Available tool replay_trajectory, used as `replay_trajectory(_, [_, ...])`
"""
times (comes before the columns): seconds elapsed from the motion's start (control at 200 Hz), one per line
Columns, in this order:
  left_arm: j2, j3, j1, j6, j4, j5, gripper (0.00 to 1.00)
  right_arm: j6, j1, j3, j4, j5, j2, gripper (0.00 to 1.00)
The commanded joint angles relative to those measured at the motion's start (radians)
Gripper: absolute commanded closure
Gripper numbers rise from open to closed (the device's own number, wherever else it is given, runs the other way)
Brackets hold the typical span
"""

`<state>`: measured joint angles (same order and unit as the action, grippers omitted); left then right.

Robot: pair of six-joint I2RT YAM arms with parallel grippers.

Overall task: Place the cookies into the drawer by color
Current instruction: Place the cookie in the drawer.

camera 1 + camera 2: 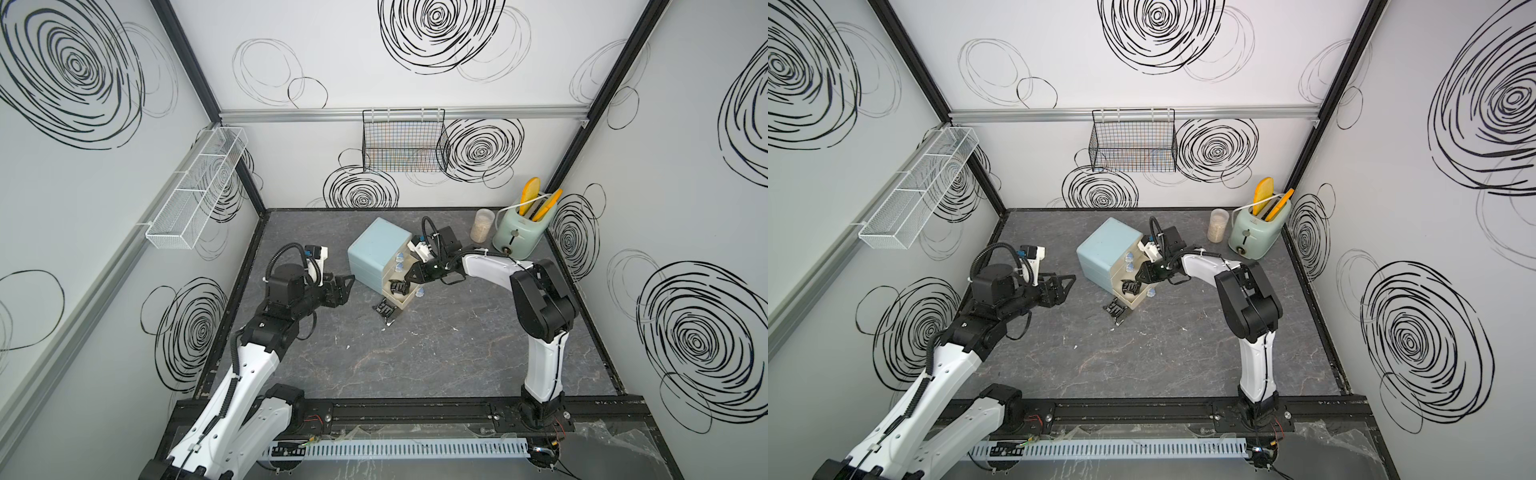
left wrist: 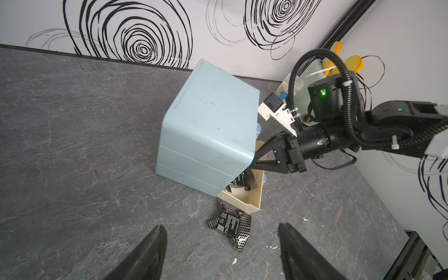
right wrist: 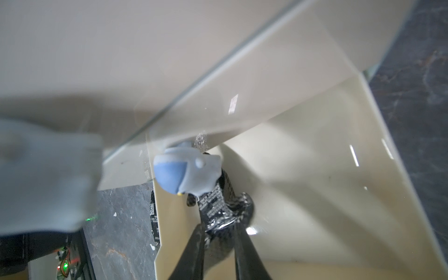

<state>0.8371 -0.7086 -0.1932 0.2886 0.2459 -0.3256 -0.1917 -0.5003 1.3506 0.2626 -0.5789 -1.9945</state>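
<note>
**Over the open lowest drawer point(image 2: 244, 203): right pincer point(image 3: 218, 226) with a black packet point(image 3: 215, 206); second black packet point(image 2: 230, 224) loose on the bench point(image 1: 415, 353)**

Pale-blue cabinet point(image 1: 376, 249) sits mid-bench, drawer fronts facing near-right. Only the lowest drawer is pulled out.

The right pincer comes in from the right, tips down inside that drawer. The black packet has one crinkled end between the jaws, its long axis running on from the tips toward the drawer's back. Jaws stand narrow. Cannot tell whether they pinch the foil or merely flank it. A bluish knob point(image 3: 184, 172) on the drawer above juts just over the packet, so I judge the clean exit is back along the line of entry.

The second black packet lies flat on the bench just beside the drawer's near-left corner; contact unclear. Its long axis slants roughly far-left to near-right in both top views. From the left pincer point(image 1: 347, 286) it lies to the right and a little nearer. The left wrist view has it straight ahead between the spread fingers. The right pincer is closer to it but occupied, and the left has the open path.

The left pincer is released, jaws wide, empty, hovering left of the cabinet.

Left arm: rises from the near-left base, elbow bent, wrist level and pointing right. Right arm: upright from the near-right base, elbow folded, forearm reaching left, wrist pitched down.

No orange or green packets show.
</note>
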Motion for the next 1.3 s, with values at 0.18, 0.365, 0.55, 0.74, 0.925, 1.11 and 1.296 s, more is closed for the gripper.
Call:
replay_trajectory(0.18, [0.010, 0.016, 0.011, 0.030, -0.056, -0.024, 0.22, -0.005, 0.014, -0.017, -0.022, 0.015, 0.066, 0.60])
replay_trajectory(0.365, [0.020, 0.081, 0.005, 0.134, -0.106, -0.042, 0.23, -0.016, 0.037, -0.130, -0.101, 0.036, 0.228, 0.53])
replay_trajectory(0.55, [0.046, 0.178, -0.054, 0.231, -0.205, -0.042, 0.23, -0.033, 0.067, -0.294, -0.171, 0.070, 0.434, 0.49])
replay_trajectory(0.74, [0.117, 0.230, -0.196, 0.240, -0.256, 0.085, 0.23, -0.077, 0.094, -0.462, -0.215, 0.078, 0.627, 0.48])
replay_trajectory(0.925, [0.217, 0.245, -0.340, 0.199, -0.299, 0.238, 0.22, -0.110, 0.102, -0.578, -0.219, 0.115, 0.755, 0.47])
replay_trajectory(1.11, [0.348, 0.195, -0.420, 0.130, -0.284, 0.302, 0.20, -0.128, 0.112, -0.658, -0.229, 0.133, 0.841, 0.45])
replay_trajectory(1.296, [0.458, 0.152, -0.448, 0.050, -0.290, 0.321, 0.14, -0.159, 0.118, -0.724, -0.255, 0.143, 0.887, 0.45])
